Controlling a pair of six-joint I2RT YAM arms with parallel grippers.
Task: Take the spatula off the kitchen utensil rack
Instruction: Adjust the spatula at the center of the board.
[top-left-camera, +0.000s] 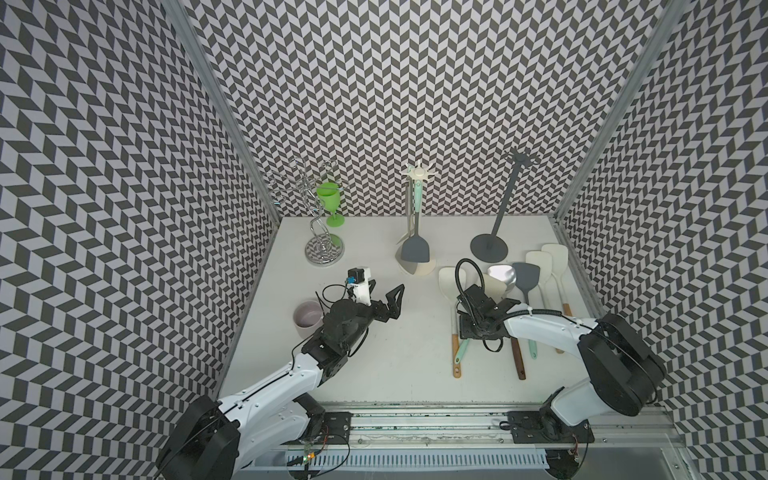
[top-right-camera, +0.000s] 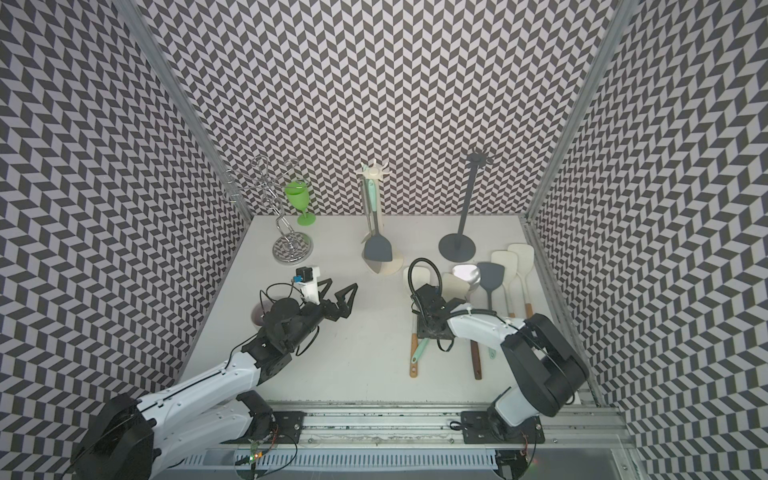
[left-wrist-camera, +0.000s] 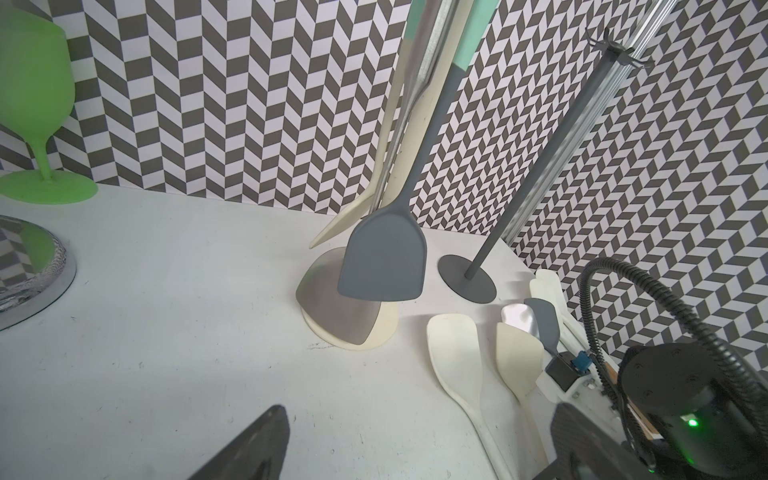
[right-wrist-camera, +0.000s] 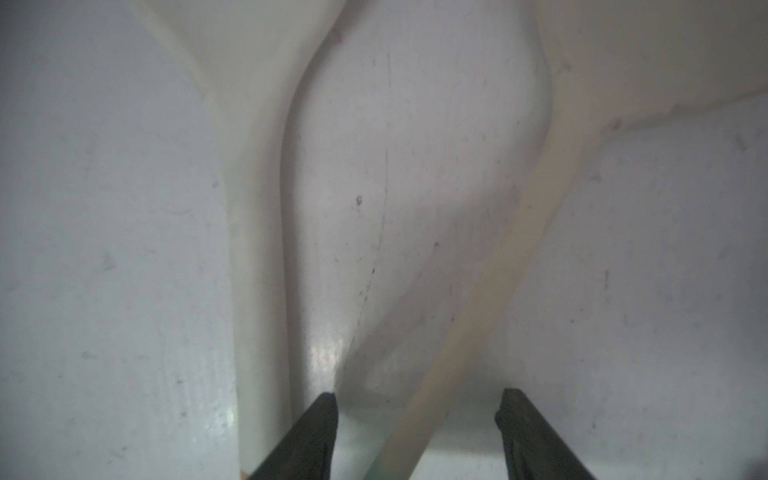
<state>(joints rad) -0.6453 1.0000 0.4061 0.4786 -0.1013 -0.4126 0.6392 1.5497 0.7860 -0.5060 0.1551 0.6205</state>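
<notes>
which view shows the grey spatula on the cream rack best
The left wrist view: the grey spatula is close and large, its blade sharp, though its top end is cut off. Both top views show it whole but small, hanging from the cream rack. The right wrist view shows none of it.

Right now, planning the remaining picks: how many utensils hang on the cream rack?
3: a grey spatula nearest the arms, a metal spatula lower and partly behind it, a cream spatula edge-on beside them. The rack may hide more.
</notes>
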